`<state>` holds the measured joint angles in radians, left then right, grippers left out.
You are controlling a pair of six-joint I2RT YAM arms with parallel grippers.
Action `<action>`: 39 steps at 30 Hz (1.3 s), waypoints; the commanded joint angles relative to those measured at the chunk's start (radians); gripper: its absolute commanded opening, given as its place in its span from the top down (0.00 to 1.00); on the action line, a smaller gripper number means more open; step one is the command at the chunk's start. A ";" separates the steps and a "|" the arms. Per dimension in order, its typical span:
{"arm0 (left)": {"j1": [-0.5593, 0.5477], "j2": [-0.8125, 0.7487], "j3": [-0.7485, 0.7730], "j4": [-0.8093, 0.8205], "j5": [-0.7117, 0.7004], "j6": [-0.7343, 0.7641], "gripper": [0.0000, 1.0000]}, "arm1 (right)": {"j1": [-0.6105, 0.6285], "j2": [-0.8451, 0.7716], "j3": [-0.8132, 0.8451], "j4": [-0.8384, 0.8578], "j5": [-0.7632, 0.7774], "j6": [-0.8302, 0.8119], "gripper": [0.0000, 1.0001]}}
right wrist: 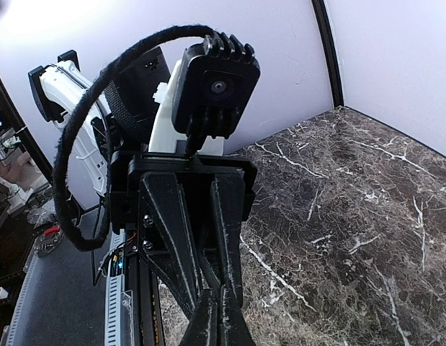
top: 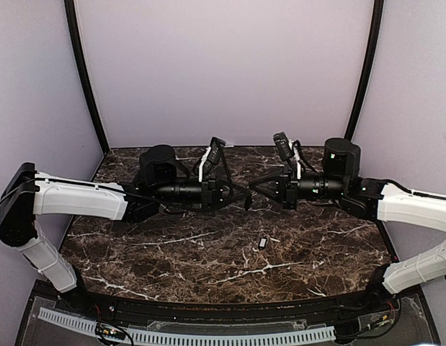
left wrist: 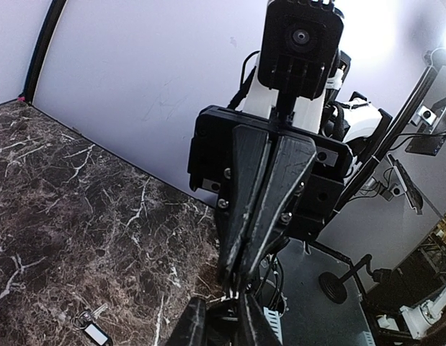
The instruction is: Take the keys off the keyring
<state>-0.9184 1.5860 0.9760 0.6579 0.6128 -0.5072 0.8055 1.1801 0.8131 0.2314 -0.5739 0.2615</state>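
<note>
My left gripper [top: 244, 191] and right gripper [top: 255, 186] meet tip to tip above the middle of the table. In the left wrist view my own fingers [left wrist: 185, 323] stand a little apart around a small dark piece with silvery glints [left wrist: 232, 294]. I cannot tell whether it is a key. The right gripper's [left wrist: 237, 277] jaws are pressed together, their tips on that piece. In the right wrist view my right gripper [right wrist: 221, 317] is shut. The keyring with its black fob [top: 263, 243] lies on the marble below, also in the left wrist view [left wrist: 95, 333].
The dark marble table [top: 172, 252] is enclosed by pale purple walls with black corner posts [top: 86, 79]. A ribbed cable guide [top: 208, 335] runs along the near edge. The wrist views show stands and gear beyond the table edge [left wrist: 338, 285].
</note>
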 commanded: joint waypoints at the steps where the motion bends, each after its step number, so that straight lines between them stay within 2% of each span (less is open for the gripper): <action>1: -0.003 0.008 0.032 0.018 0.012 -0.010 0.85 | 0.013 0.002 0.014 0.026 0.008 -0.020 1.00; 9: -0.004 0.026 0.040 0.040 0.040 -0.020 0.89 | 0.014 0.019 0.018 0.022 0.008 -0.024 1.00; 15: -0.004 0.037 0.043 0.060 0.050 -0.023 1.00 | 0.014 0.035 0.017 0.013 0.028 -0.040 1.00; 23: -0.004 0.035 0.019 0.107 0.041 -0.021 1.00 | 0.014 0.029 0.005 0.024 0.081 -0.052 0.98; 28: -0.004 0.024 -0.004 0.147 0.038 -0.021 1.00 | 0.015 -0.020 -0.037 0.072 0.137 -0.054 0.46; 30: -0.004 0.016 -0.011 0.150 0.034 -0.016 1.00 | 0.014 -0.051 -0.063 0.102 0.167 -0.048 0.36; 33: -0.004 0.003 -0.032 0.180 0.035 -0.008 1.00 | 0.014 -0.095 -0.113 0.162 0.219 -0.035 0.31; 39: -0.004 -0.012 -0.083 0.327 0.082 -0.040 1.00 | 0.016 -0.144 -0.301 0.388 0.310 -0.018 0.31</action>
<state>-0.9184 1.6230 0.9222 0.8440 0.6525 -0.5327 0.8120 1.0496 0.6117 0.4198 -0.3367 0.2363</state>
